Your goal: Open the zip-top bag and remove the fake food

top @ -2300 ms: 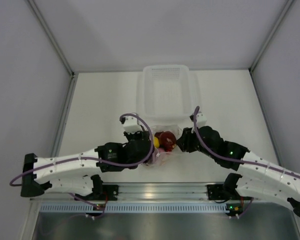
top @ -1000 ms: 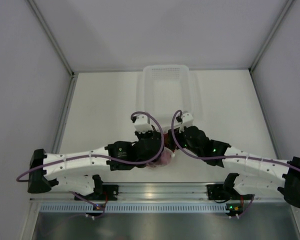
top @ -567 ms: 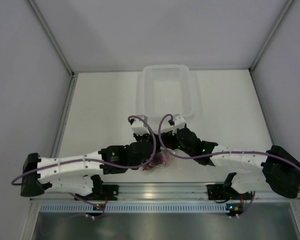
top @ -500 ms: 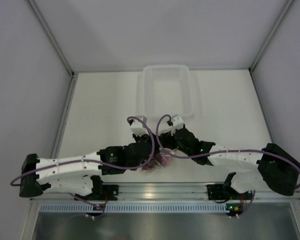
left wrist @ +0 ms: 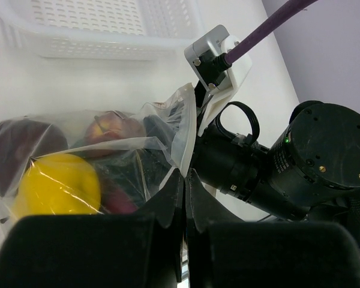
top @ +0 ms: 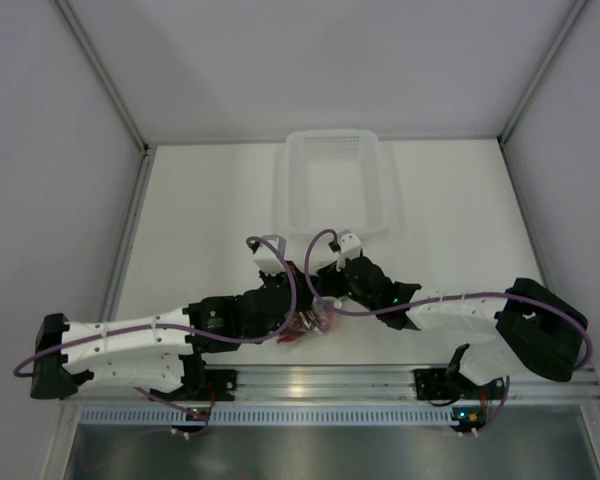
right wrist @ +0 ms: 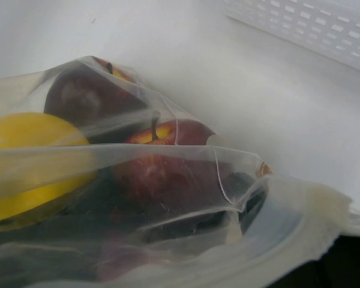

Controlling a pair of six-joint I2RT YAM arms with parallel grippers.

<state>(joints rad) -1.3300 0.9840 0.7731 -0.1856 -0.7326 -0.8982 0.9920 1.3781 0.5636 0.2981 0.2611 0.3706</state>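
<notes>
The zip-top bag (top: pixel 316 320) lies between both grippers near the table's front edge. In the left wrist view my left gripper (left wrist: pixel 184 175) is shut on the bag's edge (left wrist: pixel 180 129). Through the plastic I see a yellow pear (left wrist: pixel 57 186), a dark red apple (left wrist: pixel 111 127) and a dark purple piece (left wrist: pixel 21 141). My right gripper (top: pixel 328 298) presses against the bag from the right. The bag's lip (right wrist: pixel 276 240) lies across its jaws and hides its fingers. The apple (right wrist: pixel 168 150) and the pear (right wrist: pixel 30 156) sit inside the bag.
The white mesh basket (top: pixel 330 150) stands just behind the bag, and its rim also shows in the left wrist view (left wrist: pixel 96 45) and the right wrist view (right wrist: pixel 312 27). The right arm's wrist housing (left wrist: pixel 276 174) is close beside my left fingers. Grey walls enclose the table.
Both grippers have closed in on each other, taking the bag with them. The right arm now stretches further left.
</notes>
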